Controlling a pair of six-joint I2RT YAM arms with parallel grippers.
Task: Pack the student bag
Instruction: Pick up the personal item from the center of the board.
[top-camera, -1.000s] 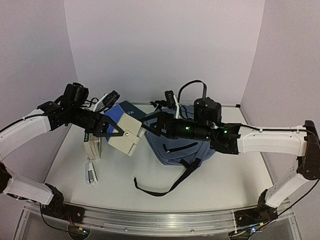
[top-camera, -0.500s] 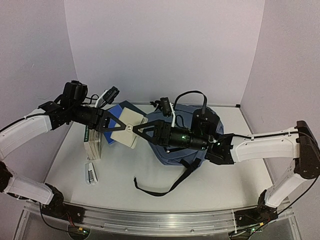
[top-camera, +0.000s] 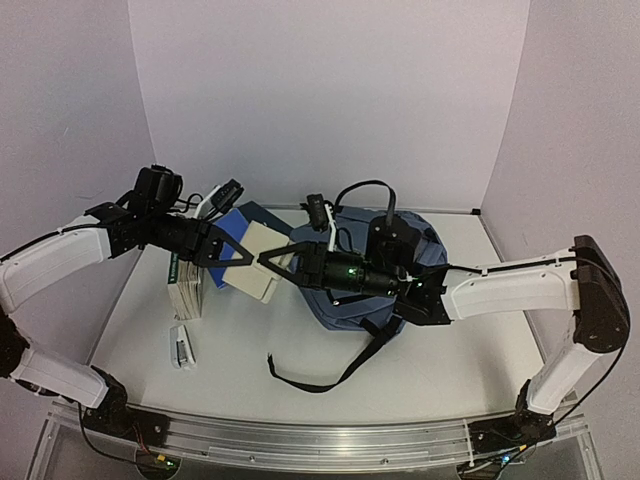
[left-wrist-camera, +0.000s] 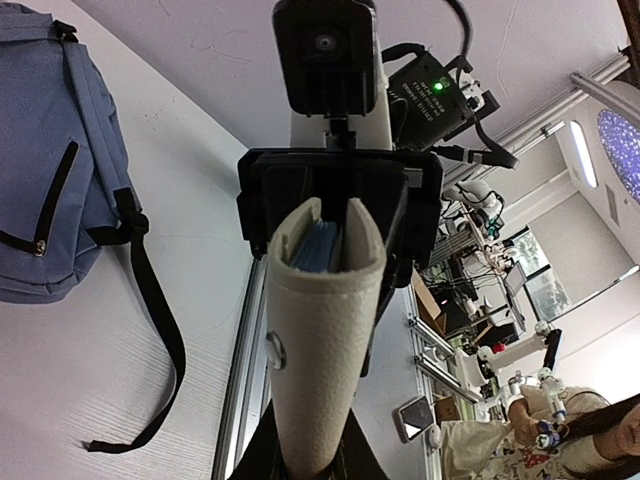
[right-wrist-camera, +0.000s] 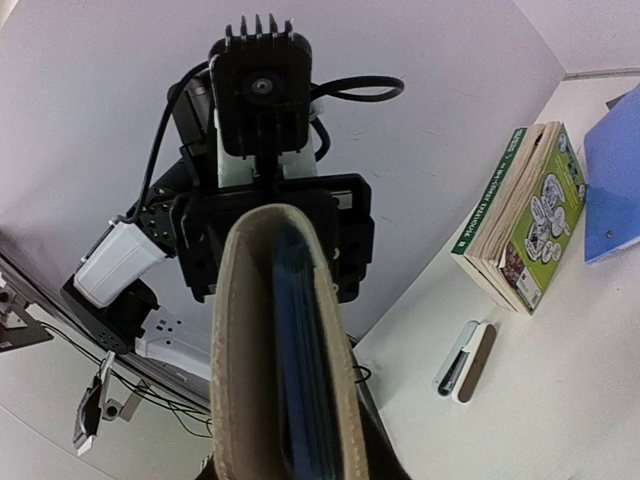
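I could not read any words or numbers anywhere. The green spine (right-wrist-camera: 488, 190) of a book on the table had white letters on it, but they were too small to make out. The cover (right-wrist-camera: 540, 215) beside it showed only little drawings. A black box (left-wrist-camera: 437, 100) on the far arm had tiny white print near a green light, too blurry to read.

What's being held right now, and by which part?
The beige folder, gripped at one end by the left hand; the right hand straddles the opposite end, closure unclear.
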